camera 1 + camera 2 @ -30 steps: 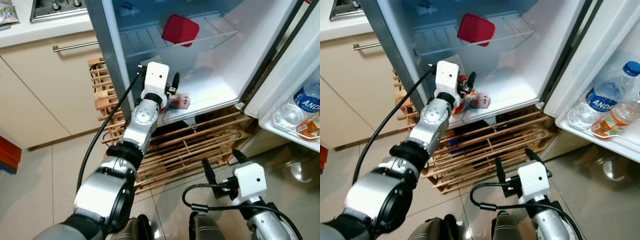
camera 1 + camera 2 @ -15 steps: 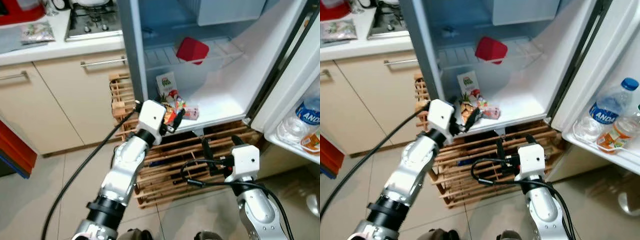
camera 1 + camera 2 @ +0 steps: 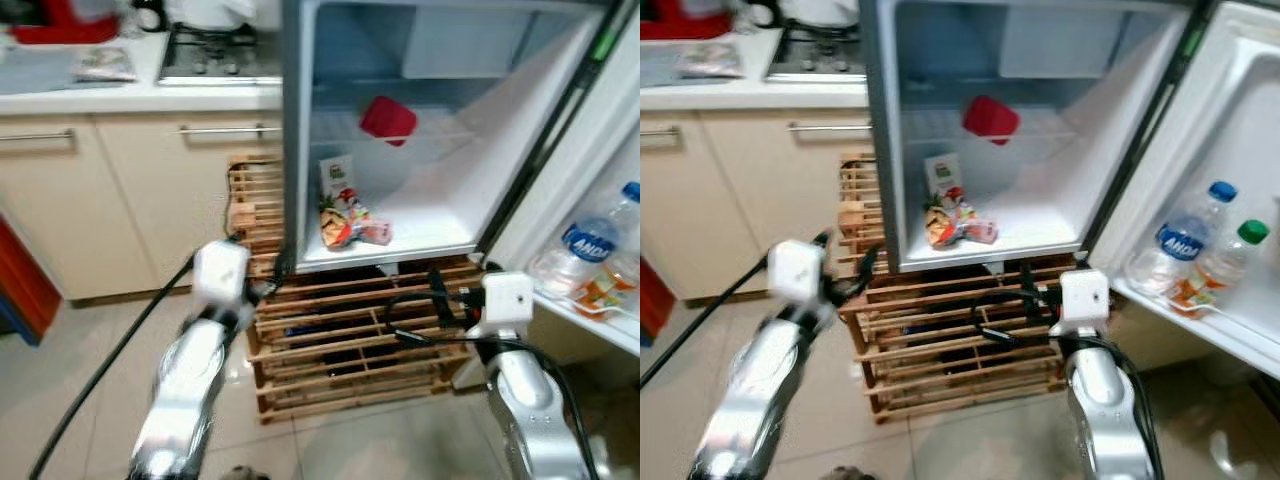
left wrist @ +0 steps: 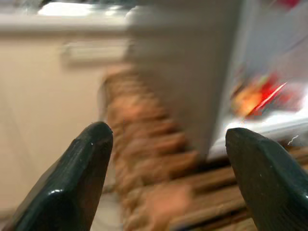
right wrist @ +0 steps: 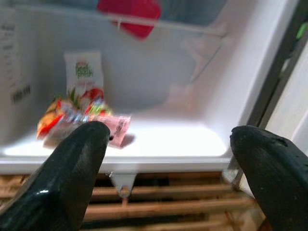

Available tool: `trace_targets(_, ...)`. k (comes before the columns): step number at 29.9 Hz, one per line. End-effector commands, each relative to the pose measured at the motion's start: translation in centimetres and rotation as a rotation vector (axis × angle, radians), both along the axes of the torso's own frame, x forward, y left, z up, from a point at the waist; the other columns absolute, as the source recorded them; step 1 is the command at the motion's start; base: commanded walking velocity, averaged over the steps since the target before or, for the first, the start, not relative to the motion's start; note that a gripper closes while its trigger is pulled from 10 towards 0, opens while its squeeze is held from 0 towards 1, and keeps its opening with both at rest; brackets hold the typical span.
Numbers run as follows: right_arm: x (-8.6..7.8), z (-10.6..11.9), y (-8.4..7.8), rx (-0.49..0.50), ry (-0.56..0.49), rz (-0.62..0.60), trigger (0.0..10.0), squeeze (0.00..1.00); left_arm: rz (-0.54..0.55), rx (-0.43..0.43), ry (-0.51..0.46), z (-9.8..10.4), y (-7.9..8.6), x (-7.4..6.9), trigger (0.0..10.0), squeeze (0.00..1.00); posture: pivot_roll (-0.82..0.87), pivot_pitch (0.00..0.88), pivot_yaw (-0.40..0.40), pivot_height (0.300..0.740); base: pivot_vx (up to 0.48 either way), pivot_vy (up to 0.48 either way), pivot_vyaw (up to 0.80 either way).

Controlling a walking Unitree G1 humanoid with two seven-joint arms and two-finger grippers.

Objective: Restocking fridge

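Snack packets (image 3: 347, 222) lie flat on fridge floor (image 3: 430, 228), near front edge, long axis roughly across opening; carton (image 3: 337, 176) upright behind, face outward, likely for easy reach; left end effector (image 4: 163, 168) outside by wooden rack (image 3: 340, 340), fingers wide apart, empty; right end effector (image 5: 168, 168) likewise spread, empty, facing fridge.

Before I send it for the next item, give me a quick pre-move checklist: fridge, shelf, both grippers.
1. Fridge door open: ok.
2. Snack packet lying on the fridge floor, beside the small carton: ok.
3. Free room on that floor toward the door side: ok.
4. Left gripper open and empty, outside the fridge by the wooden rack: ok.
5. Right gripper open and empty, facing the fridge interior: ok.
6. Next item to stock located: cannot tell; the counter items are too blurred to identify.
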State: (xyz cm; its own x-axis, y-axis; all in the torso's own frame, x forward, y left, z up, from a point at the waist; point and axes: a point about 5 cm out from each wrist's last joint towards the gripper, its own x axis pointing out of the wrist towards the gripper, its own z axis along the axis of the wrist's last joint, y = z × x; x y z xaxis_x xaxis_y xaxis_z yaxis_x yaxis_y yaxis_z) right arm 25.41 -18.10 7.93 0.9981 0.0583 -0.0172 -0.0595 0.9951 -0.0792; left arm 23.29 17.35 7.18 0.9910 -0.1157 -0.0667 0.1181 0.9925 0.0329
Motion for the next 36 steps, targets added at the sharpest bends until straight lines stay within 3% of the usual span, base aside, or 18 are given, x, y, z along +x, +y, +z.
trace_targets(1, 0.0, -0.2, 0.0, 0.010, -0.002, 0.002, 10.0, 0.00, -0.021, -0.004, -0.033, 0.6, -0.4, -0.5, 10.0, 0.00, -0.06, 0.000, -0.053, 0.740, 0.000, 0.000, 0.00)
trace_targets(3, -0.1, -0.8, -0.1, 0.015, 0.012, 0.002, 10.0, 0.00, -0.037, -0.012, -0.019, 0.1, -0.8, -1.4, 10.0, 0.00, -0.06, 0.000, -0.054, 0.740, 0.000, 0.000, 0.00)
trace_targets(9, -0.1, -1.9, 0.1, 0.017, 0.039, 0.020, 10.0, 0.00, -0.080, -0.034, -0.090, 1.5, -1.9, 0.6, 10.0, 0.00, -0.05, 0.000, -0.047, 0.740, 0.000, -0.426, 0.00)
trace_targets(15, 0.6, -2.3, -0.3, 0.008, 0.038, 0.015, 10.0, 0.00, -0.123, -0.009, -0.101, 1.6, -2.4, 1.0, 10.0, 0.00, -0.06, 0.000, -0.044, 0.740, 0.000, -0.480, 0.00)
trace_targets(20, 1.0, -2.7, -0.9, 0.000, 0.047, 0.025, 10.0, 0.00, -0.074, 0.062, -0.071, 1.1, -2.4, 2.2, 10.0, 0.00, -0.06, 0.000, -0.046, 0.740, 0.000, 0.000, 0.00)
trace_targets(30, 1.9, -2.8, 0.1, 0.003, 0.034, 0.091, 10.0, 0.00, -0.102, 0.027, -0.109, 1.8, -4.0, 4.1, 10.0, 0.00, -0.06, 0.000, -0.057, 0.740, 0.000, 0.000, 0.00)
trace_targets(36, 2.1, -2.4, 0.1, -0.019, 0.017, 0.099, 10.0, 0.00, -0.100, -0.001, -0.111, 1.9, -4.3, 4.3, 10.0, 0.00, -0.07, 0.000, -0.057, 0.740, 0.000, 0.447, 0.51)
